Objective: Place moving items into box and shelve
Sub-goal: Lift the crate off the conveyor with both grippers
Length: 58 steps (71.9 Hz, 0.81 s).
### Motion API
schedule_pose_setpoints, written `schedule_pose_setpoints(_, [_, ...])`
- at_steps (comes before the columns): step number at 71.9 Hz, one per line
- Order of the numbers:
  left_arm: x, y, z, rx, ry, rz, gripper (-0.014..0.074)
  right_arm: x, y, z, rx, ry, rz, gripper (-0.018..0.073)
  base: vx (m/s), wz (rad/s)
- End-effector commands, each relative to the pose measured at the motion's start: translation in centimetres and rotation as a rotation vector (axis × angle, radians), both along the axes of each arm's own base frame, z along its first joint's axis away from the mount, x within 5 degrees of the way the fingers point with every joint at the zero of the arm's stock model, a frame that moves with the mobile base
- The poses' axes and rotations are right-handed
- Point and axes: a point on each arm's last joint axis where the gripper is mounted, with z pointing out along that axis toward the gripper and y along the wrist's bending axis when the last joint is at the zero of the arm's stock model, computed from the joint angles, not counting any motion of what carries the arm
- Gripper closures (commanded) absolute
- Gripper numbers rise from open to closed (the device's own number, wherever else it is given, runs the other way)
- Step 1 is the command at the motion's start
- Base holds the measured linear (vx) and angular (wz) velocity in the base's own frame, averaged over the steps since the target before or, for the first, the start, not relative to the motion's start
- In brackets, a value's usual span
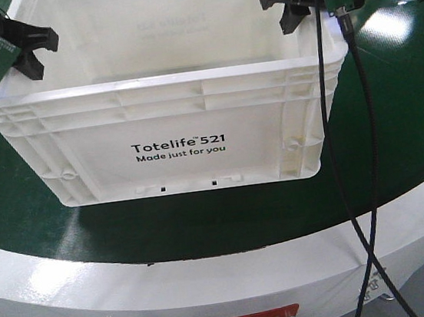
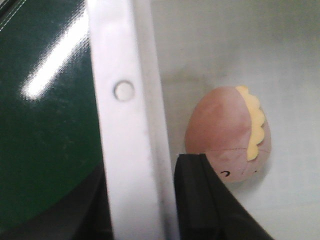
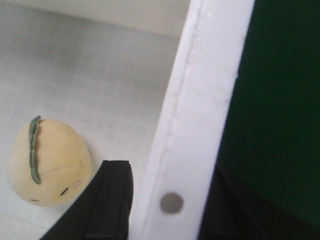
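Crate (image 1: 177, 124) is held up off the table (image 1: 396, 144) by both grippers. Left gripper (image 1: 29, 53) straddles its left wall, right gripper (image 1: 286, 6) its right wall. Inside: left egg toy (image 2: 227, 132) by the left wall, right egg toy (image 3: 50, 162) by the right wall.

Both arms are reaching forward, one at each side; left gripper (image 1: 46, 59) and right gripper (image 1: 275, 13) are pointing downward with jaws clamped on the crate's side walls.

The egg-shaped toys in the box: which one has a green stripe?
The pale yellow toy, seen in the right wrist view, has it. The other toy, in the left wrist view, is pinkish brown with a yellow wavy stripe.
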Motion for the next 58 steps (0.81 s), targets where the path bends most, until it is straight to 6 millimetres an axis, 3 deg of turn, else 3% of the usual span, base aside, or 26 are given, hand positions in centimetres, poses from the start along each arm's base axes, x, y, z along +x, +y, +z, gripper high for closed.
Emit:
schedule_pose_setpoints(1, [-1.7, -0.2, 4.9, -0.066, -0.230, -0.015, 0.0598, -2.2, -0.4, 5.4, 0.085, -0.205, 0.012, 0.0564, 0.00, 0.00])
schedule_pose_setpoints(29, [-4.9, 0.4, 7.2, -0.067, -0.234, -0.020, 0.0597, -4.4, -1.0, 7.1, 0.081, -0.196, 0.018, 0.0564, 0.00, 0.00])
schedule_pose_setpoints(58, [-5.7, 0.5, 7.9, -0.067, -0.252, -0.020, 0.0597, -4.9, -0.9, 7.2, 0.095, -0.166, 0.029, 0.0562, 0.00, 0.00])
